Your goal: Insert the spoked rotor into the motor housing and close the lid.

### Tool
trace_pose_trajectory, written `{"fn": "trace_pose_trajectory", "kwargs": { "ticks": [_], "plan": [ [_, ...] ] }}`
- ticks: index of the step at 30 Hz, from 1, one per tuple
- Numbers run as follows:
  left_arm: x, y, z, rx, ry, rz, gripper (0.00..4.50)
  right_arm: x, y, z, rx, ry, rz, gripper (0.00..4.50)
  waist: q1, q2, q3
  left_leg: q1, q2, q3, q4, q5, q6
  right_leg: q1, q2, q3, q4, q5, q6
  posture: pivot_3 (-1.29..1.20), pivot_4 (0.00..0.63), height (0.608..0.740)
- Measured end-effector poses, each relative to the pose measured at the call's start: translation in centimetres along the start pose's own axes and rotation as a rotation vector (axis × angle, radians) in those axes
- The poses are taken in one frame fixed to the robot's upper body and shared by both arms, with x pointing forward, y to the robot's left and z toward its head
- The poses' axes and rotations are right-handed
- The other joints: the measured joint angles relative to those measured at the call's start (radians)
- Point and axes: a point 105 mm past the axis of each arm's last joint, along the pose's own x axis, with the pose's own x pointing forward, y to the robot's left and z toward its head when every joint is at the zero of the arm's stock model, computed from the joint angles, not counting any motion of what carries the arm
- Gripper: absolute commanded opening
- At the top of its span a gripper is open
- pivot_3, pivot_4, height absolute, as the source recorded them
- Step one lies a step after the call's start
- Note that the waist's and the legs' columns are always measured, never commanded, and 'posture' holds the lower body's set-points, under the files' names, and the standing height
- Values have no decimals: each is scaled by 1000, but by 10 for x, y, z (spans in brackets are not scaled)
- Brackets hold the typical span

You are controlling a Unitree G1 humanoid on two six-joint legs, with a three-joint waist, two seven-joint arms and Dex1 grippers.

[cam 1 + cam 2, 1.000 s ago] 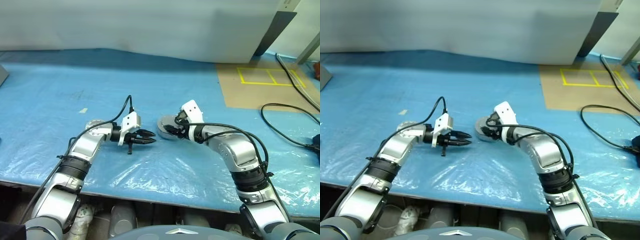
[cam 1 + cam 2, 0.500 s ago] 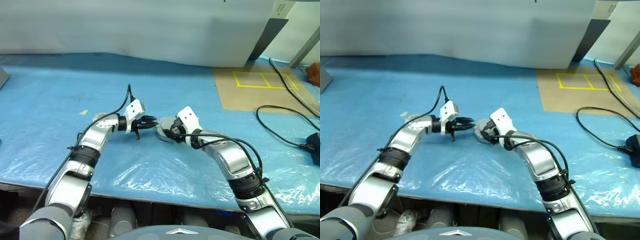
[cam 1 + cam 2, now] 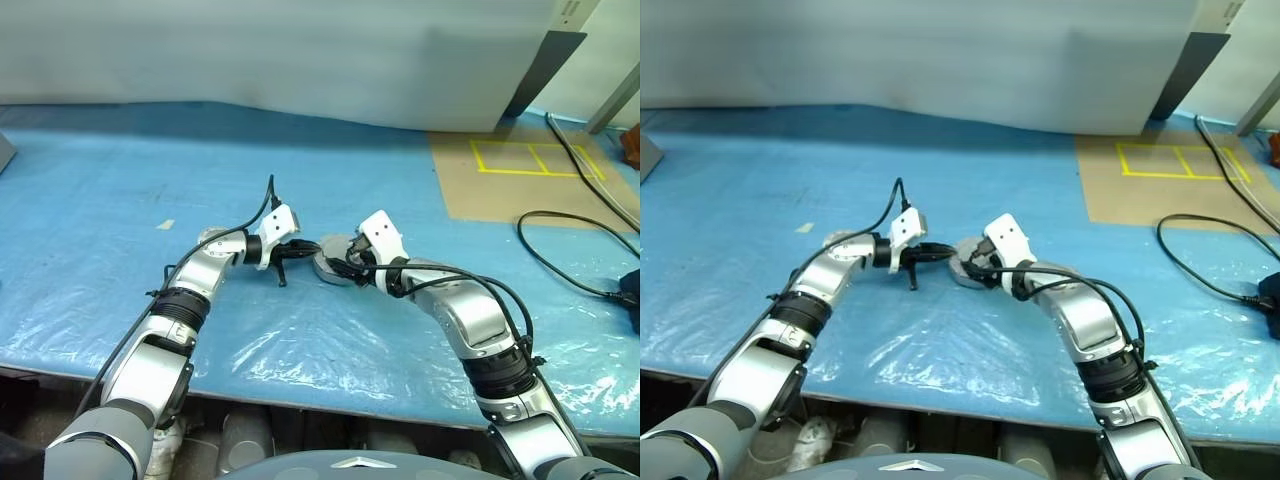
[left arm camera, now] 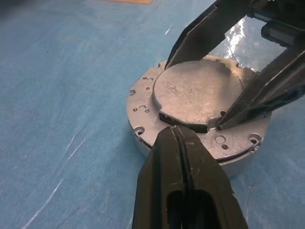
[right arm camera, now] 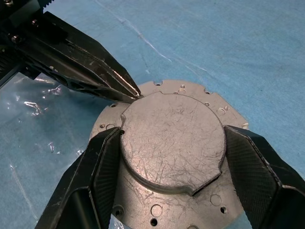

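The motor housing (image 4: 200, 93) lies on the blue sheet with a flat closed silver face up, a raised round plate in the middle of a drilled flange. My right gripper (image 3: 340, 262) is shut on it, one finger (image 5: 102, 162) on each side of the raised plate. My left gripper (image 4: 177, 129) is shut, and its tip touches the plate's rim at a small notch. The spoked rotor is out of view.
Blue plastic sheet (image 3: 120, 180) covers the table, wrinkled and shiny near the front edge. A brown board with yellow tape (image 3: 510, 170) lies at the back right. A black cable (image 3: 570, 250) loops at the right. A scrap of tape (image 3: 166, 223) lies at the left.
My left gripper has moved right to the housing and closed from partly open to shut. The right gripper has stayed on the housing. The camera has shifted a little.
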Motion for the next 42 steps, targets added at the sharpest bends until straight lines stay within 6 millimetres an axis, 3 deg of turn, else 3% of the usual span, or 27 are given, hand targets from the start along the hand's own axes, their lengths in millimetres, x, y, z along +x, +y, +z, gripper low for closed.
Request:
{"fn": "trace_pose_trajectory", "kwargs": {
  "ticks": [8,9,12,20,24,28,33,37,42],
  "plan": [
    [1,-2,3,44,-3,-23,24,-4,0,2,-52,-97,-17,2969,0,1,0,-8,0,0,-1,1,-2,-6,0,-1,-2,4,-6,0,150,740],
    [1,-2,3,47,-3,-24,0,-4,0,2,-61,-112,-19,3698,0,1,1,-9,0,0,-1,1,-2,-7,0,-1,-2,4,-6,0,150,740],
    [2,-3,5,54,-5,-34,0,-6,-5,6,-82,-157,-38,4454,0,4,3,-14,0,0,0,1,-2,-10,0,-1,-2,4,-5,0,150,740],
    [4,-4,9,78,-14,-55,0,-14,-7,11,-137,-182,-2,4454,8,11,10,-21,0,-2,1,2,-3,-13,0,-6,-2,8,-3,0,150,740],
    [5,-2,10,84,-13,-54,0,-27,-14,25,-106,-243,3,4454,8,11,13,-21,0,-2,2,2,-3,-13,0,-6,-2,8,-3,0,150,740],
    [5,-1,10,88,-11,-54,0,-44,-9,40,3,-316,101,4454,8,12,14,-21,0,-2,2,2,-3,-13,0,-6,-1,8,-3,0,150,740],
    [5,-1,9,89,-9,-53,0,-54,-25,41,215,-341,82,4454,9,12,14,-20,0,-2,3,2,-3,-13,0,-6,1,7,-4,0,150,740],
    [5,-1,9,95,-7,-56,0,-62,-47,18,474,-266,49,4454,13,12,15,-19,0,-2,4,2,-3,-12,0,-6,1,5,-7,0,150,740],
    [5,-1,9,97,-7,-55,0,-69,-39,-20,701,-142,109,4454,22,14,15,-19,0,-2,3,2,-3,-12,0,-7,1,5,-7,0,150,740]
  ]
}}
